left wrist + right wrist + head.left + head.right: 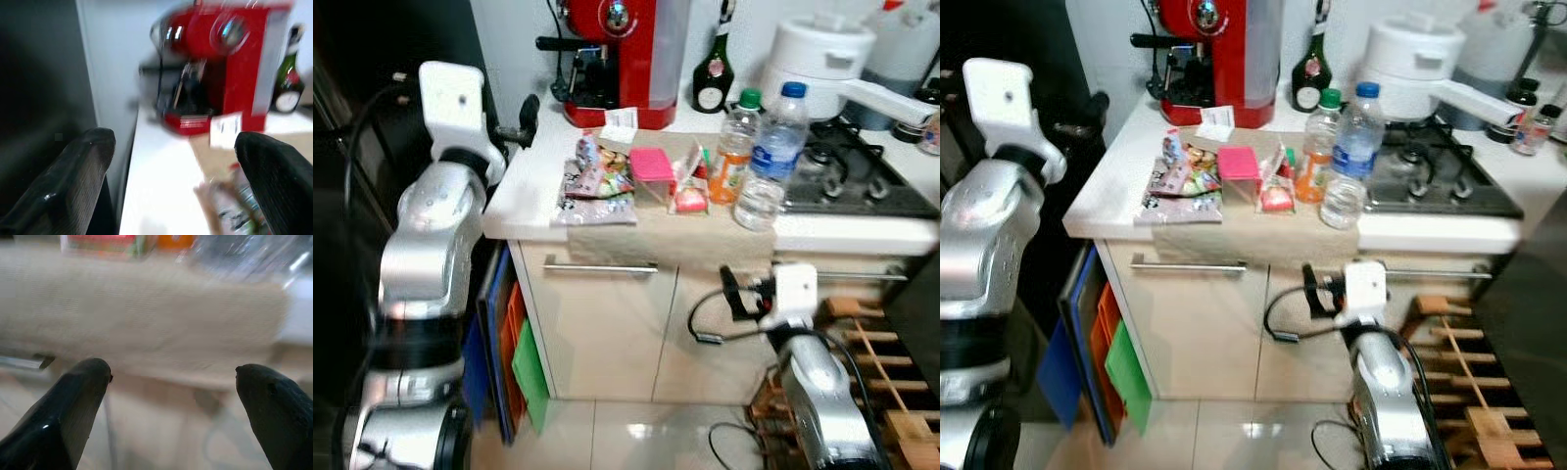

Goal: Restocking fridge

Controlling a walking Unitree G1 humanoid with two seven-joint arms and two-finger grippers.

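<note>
On the white counter (524, 191) lies a beige cloth (636, 240) carrying snack packets (597, 186), a pink box (651, 166), an orange drink bottle (732, 157) and a clear water bottle (773, 147) with a blue cap. My left gripper (524, 122) is raised at the counter's left edge, open and empty, with the red coffee machine (220, 63) ahead of its fingers (73, 181). My right gripper (734, 292) is low in front of the cabinet, open and empty, just below the cloth's hanging edge (146, 318).
A tall dark surface (352, 108) stands left of the counter. A green bottle (712, 73), a white cooker (813, 54) and a gas hob (847, 171) sit behind. Coloured folders (514, 352) lean by the cabinet. A wooden rack (891, 372) stands at the right.
</note>
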